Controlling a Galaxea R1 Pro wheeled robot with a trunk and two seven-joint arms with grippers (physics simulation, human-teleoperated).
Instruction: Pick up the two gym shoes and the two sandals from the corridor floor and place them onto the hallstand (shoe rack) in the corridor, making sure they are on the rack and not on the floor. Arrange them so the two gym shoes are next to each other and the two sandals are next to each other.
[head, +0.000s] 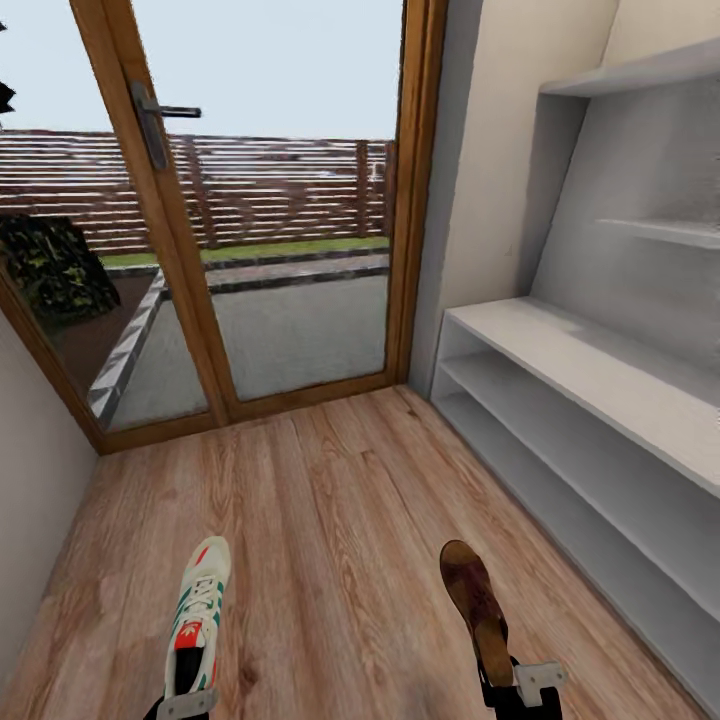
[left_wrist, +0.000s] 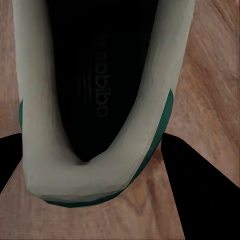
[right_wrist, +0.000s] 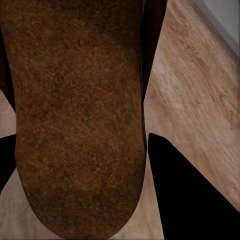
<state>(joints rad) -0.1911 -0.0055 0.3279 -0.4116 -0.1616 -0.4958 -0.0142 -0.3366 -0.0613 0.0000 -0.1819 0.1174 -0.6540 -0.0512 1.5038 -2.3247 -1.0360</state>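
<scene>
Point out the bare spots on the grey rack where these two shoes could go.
The low light-grey hallstand shows a bare flat top and two bare open shelves. The white green-striped sneaker and brown sandal sit by the left gripper and right gripper.

The light brown wood-grain plank floor (head: 330, 520) runs from the wood-framed glass door to the near edge of the head view. A low light-grey shoe rack (head: 600, 420) with a flat top and two long open shelves stands on it along the right wall — top and shelves bare. Whether the white green-striped sneaker (head: 197, 620) and brown sandal (head: 478, 610) touch the planks cannot be told.
</scene>
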